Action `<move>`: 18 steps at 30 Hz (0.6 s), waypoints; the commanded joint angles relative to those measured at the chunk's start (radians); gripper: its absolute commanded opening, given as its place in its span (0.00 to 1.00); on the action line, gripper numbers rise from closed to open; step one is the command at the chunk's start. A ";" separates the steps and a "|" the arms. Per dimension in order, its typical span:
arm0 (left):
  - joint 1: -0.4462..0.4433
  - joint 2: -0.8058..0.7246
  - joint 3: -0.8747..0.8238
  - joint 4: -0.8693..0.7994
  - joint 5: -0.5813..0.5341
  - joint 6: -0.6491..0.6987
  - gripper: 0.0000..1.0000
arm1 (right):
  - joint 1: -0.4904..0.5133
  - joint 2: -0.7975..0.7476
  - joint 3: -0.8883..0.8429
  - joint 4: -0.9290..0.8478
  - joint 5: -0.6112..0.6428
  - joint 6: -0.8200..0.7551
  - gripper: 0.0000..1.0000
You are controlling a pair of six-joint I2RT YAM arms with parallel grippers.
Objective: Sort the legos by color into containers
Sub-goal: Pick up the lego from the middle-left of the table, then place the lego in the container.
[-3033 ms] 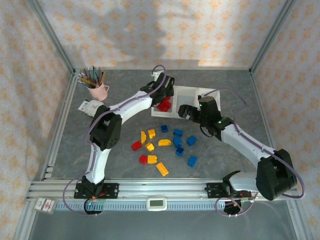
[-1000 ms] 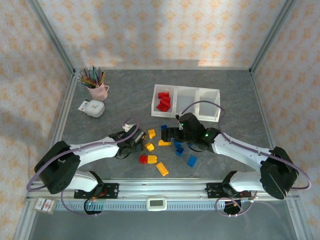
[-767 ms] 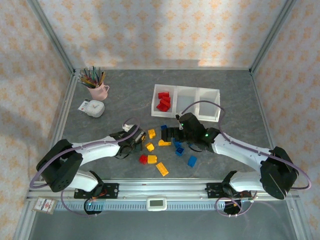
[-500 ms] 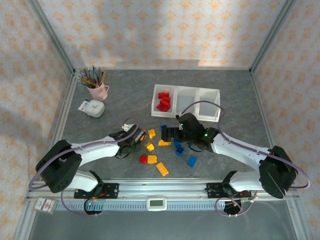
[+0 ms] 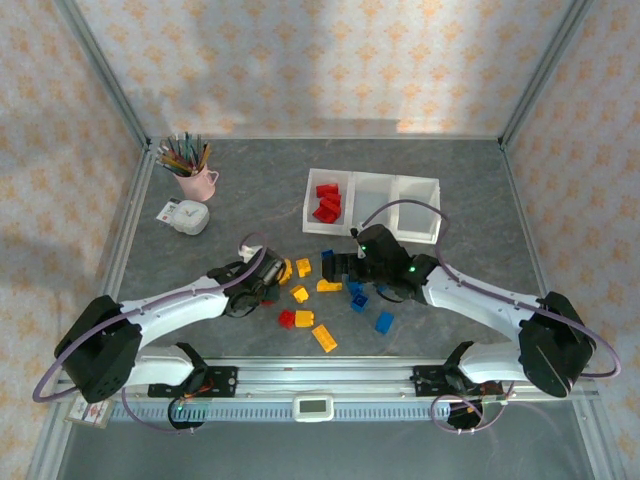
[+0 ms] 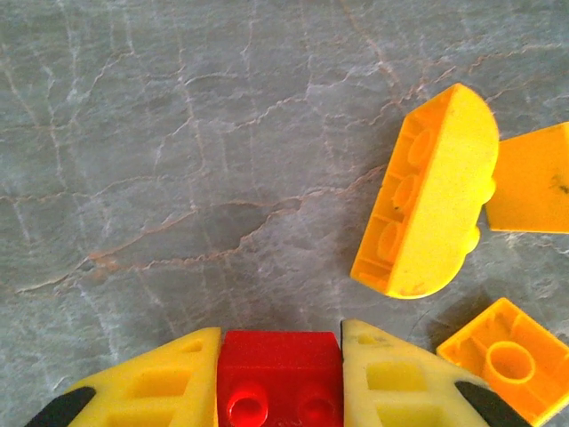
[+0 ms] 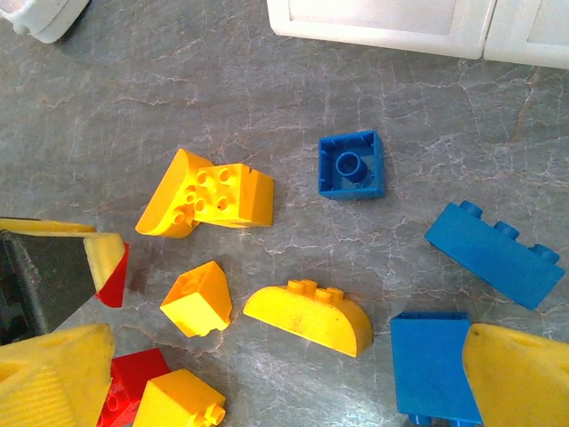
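**Operator:** What is the left claw doing?

**Manual:** You are seeing the left claw (image 6: 280,351) clamping a red brick (image 6: 280,378) between its yellow fingers (image 6: 160,378), near a curved yellow brick (image 6: 431,200) on the grey table (image 6: 178,133).

**Operator:** And the right claw?

**Manual:** The right claw (image 5: 338,268) is hanging over the blue bricks (image 7: 493,253) with its fingers standing wide apart.

**Operator:** Where are the bricks sitting?

**Manual:** Loose bricks (image 5: 325,337) are lying between the arms. Several red ones are sitting in the left bin of the white tray (image 5: 418,205), well apart from the clamped brick.
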 commanded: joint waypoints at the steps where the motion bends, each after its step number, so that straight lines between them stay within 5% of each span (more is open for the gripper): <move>1: -0.003 -0.014 0.065 -0.085 -0.038 -0.015 0.27 | -0.019 -0.037 0.025 0.017 -0.005 -0.013 1.00; 9: -0.004 -0.048 0.287 -0.036 -0.066 0.040 0.28 | -0.161 -0.083 0.035 0.006 -0.051 -0.023 1.00; 18: 0.006 0.402 0.754 0.059 -0.162 0.141 0.28 | -0.323 -0.066 0.071 0.014 -0.043 -0.025 1.00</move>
